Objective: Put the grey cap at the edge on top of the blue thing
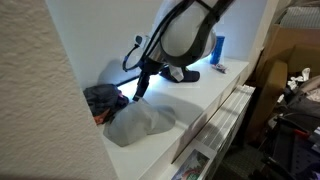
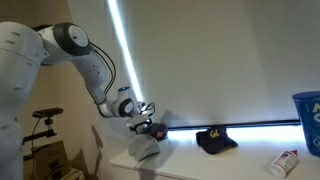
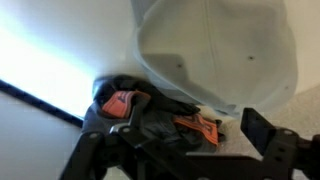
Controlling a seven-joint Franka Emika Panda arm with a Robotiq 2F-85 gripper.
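- Two dark fingers of the tool (image 3: pixel 180 135) reach in from the bottom of the wrist view, spread wide with nothing pinched between them.
- Just beyond the fingers lies the blue thing (image 3: pixel 140 105), a dark, crumpled piece with orange tags showing on it.
- Above it in the same view sits the grey cap (image 3: pixel 215 50), pale and domed. Its rim lies against the blue thing, or perhaps slightly over its edge; I cannot tell which.
- In an exterior view the grey cap (image 1: pixel 137 122) rests on the white worktop (image 1: pixel 215 85), near the front edge. The blue thing (image 1: pixel 104 99) is just behind it, towards the wall.
- The robot arm bends down from above, and its tool hangs low over the spot where the two items meet.
- In an exterior view a separate dark cap (image 2: pixel 215 140) with yellow lettering lies further along the worktop, well apart from the tool.
- Judging by this layout, the task is at an early stage: the grey cap is not gripped and not lifted, and it does not sit on top of the blue thing.
- What appears to be left is gripping the grey cap, raising it, and setting it down on the blue thing.
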